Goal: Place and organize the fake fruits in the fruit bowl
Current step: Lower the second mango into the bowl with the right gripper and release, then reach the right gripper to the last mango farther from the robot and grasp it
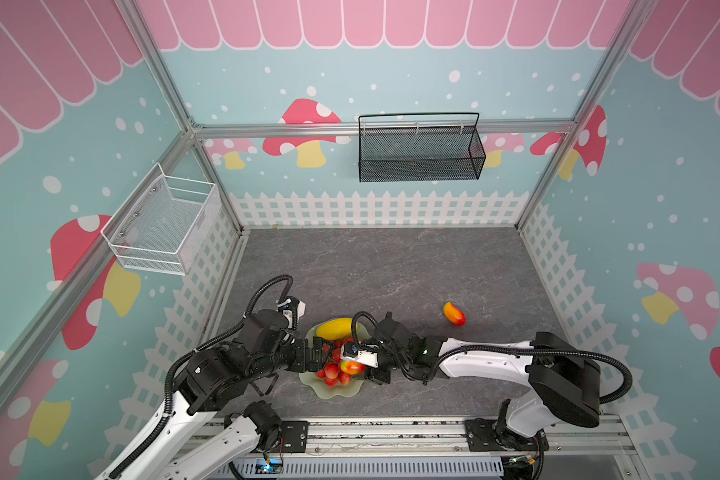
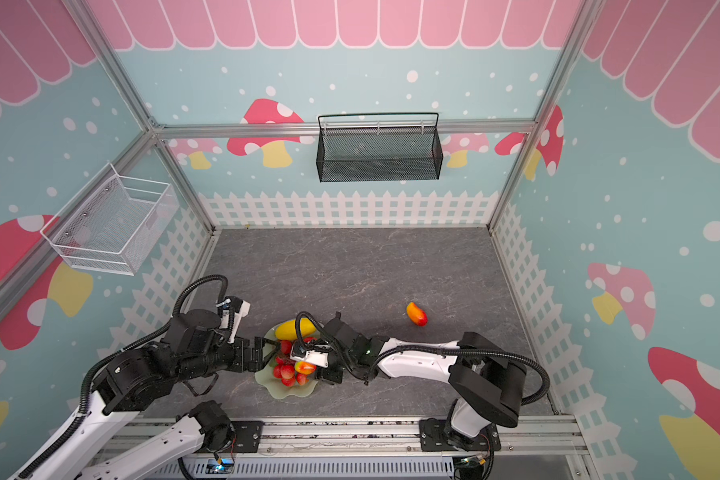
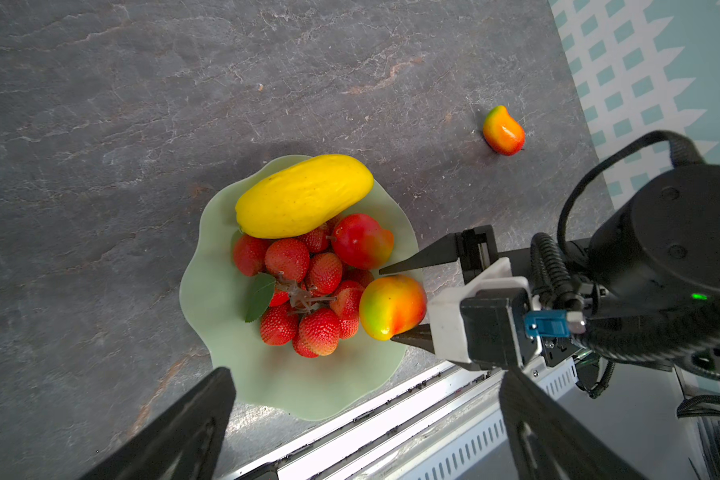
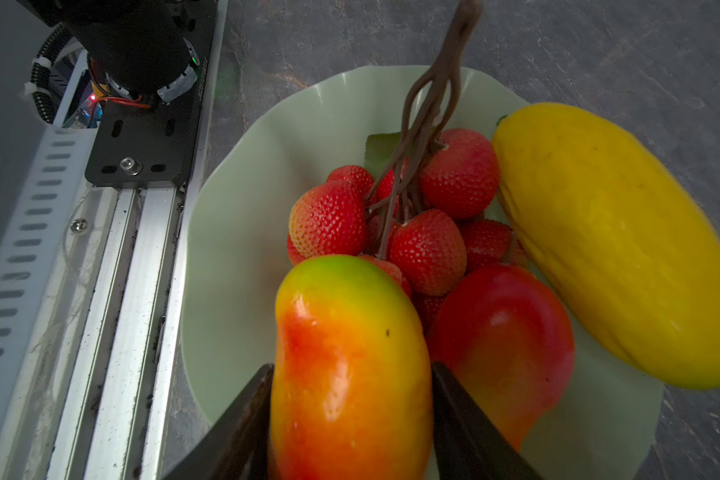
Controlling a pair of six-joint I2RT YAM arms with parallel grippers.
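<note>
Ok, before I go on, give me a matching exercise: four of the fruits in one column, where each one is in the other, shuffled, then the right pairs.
Things:
1. yellow oblong fruit
2. berry bunch
3. green-tipped mango
4. lone mango

Places:
A. on the bare table, apart from the fruit bowl
B. between the fingers of the right gripper, at the bowl's rim
C. in the bowl's middle, stem sticking up
D. in the bowl, lying along its far rim

Pairs: 1-D, 2-C, 3-B, 4-A
</note>
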